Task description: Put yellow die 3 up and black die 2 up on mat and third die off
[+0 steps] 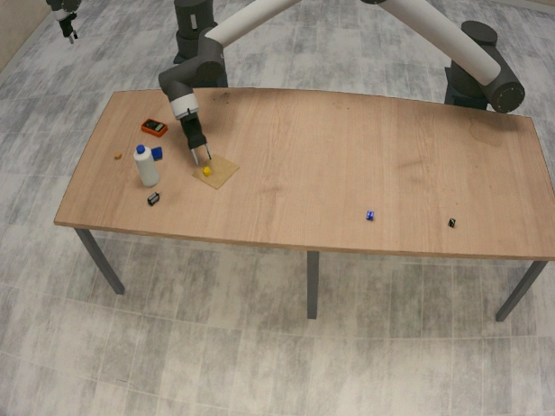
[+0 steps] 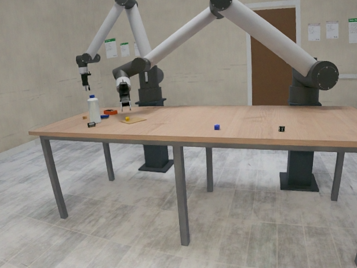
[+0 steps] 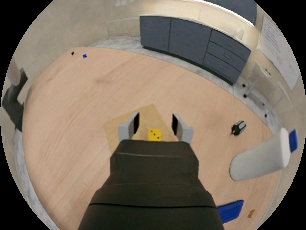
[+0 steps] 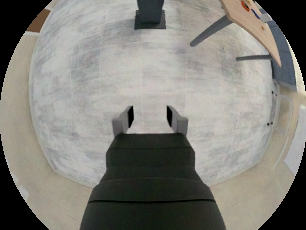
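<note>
The yellow die sits on the tan mat, near one edge. Its top seems to show a diagonal row of 3 pips in the left wrist view. My left gripper is open and empty above the die, clear of it. The black die and the blue die lie off the mat; their top faces are too small to read. My right gripper is open and empty, away from the table.
A white bottle stands beside the mat. Around it lie a blue box, an orange multimeter, a dark small object and a small brown piece.
</note>
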Available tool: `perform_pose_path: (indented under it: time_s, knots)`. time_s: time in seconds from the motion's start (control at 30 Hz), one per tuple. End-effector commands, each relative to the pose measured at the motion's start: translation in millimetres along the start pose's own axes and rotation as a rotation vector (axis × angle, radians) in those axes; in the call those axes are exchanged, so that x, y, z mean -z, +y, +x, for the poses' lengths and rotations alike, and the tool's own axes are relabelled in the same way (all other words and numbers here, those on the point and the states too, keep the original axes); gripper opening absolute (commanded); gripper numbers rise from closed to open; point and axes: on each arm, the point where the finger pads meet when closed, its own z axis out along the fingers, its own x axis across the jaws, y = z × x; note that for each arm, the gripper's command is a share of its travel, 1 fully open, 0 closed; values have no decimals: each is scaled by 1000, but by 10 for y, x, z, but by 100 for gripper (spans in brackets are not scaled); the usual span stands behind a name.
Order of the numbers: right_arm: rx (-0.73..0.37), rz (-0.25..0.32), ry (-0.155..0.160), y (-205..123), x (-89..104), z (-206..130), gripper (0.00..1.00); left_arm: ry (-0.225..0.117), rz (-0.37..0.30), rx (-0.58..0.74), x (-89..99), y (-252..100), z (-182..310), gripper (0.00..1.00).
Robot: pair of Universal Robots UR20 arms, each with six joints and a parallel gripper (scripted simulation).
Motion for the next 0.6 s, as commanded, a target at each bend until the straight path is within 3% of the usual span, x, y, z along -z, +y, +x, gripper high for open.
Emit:
perform_pose_path:
  time_s: [0.0,0.13,0.4,0.57]
  knots:
    - [0,-1,0,6,7,1,100,1,0,1,30,-28,5,100]
    - [0,-1,0,6,7,1,100,0,-33,2,24,-33,1,100]
    - [0,-1,0,6,7,1,100,1,-247,1,23,-61,3,100]
    - [0,-1,0,6,7,1,100,1,-262,1,25,-63,5,100]
